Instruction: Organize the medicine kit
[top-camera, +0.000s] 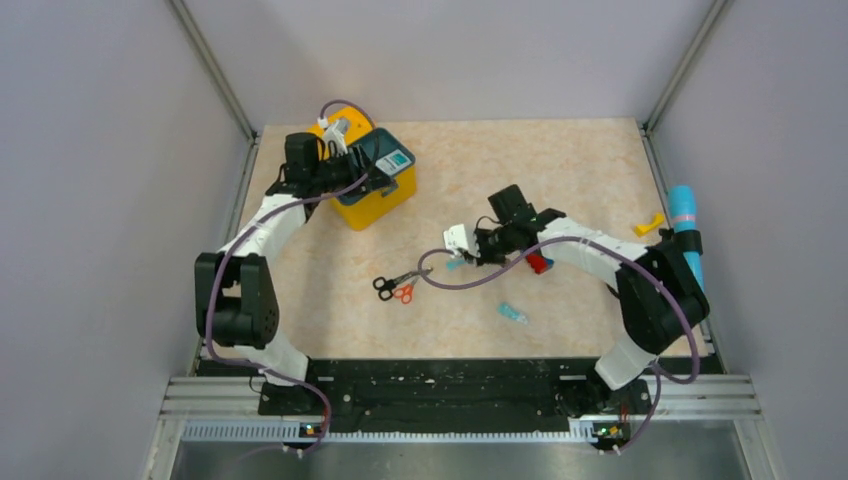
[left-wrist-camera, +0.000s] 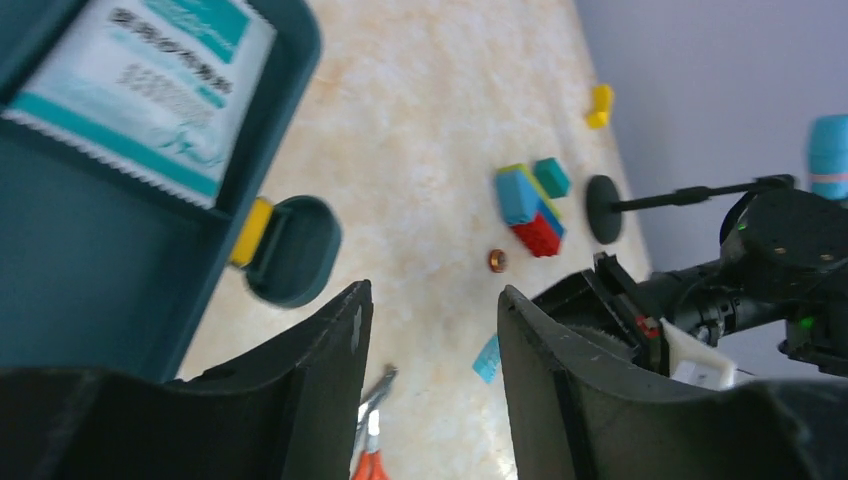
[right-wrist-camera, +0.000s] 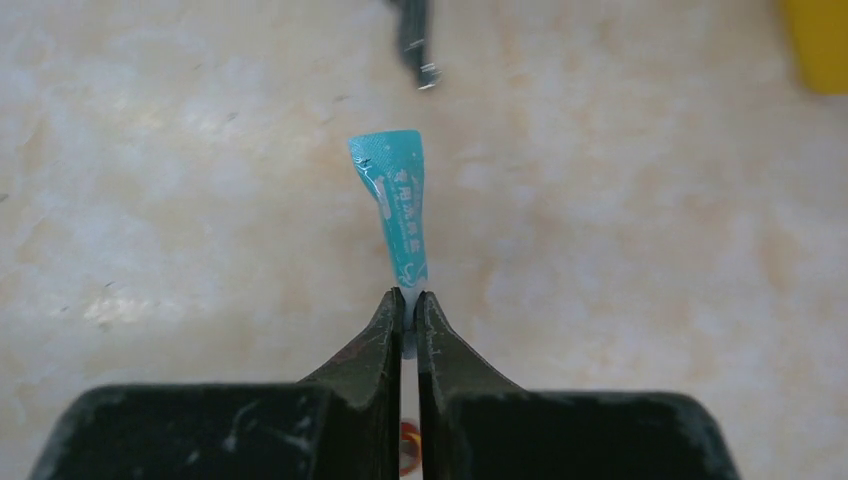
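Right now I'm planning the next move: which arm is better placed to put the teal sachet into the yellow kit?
Right, probably: the right pincer is shut on the sachet; the left pincer hangs open, empty, over the kit.

Medicine kit (top-camera: 372, 212): bright yellow body, dark teal inner tray and latch with a yellow tab; printed packet (left-wrist-camera: 140, 90), white with teal bands and dark lettering. Desk (top-camera: 560, 170): pale beige, marbled with cream-white veining; scissors (top-camera: 395, 288), handles black and orange-red; slim sachet (right-wrist-camera: 398, 205), turquoise with white print. Block stack (left-wrist-camera: 530, 205): blue, teal, yellow and red; small piece (left-wrist-camera: 599, 105), yellow; disc (left-wrist-camera: 497, 260), coppery brown; tube (top-camera: 683, 200), light blue with a pinkish band.
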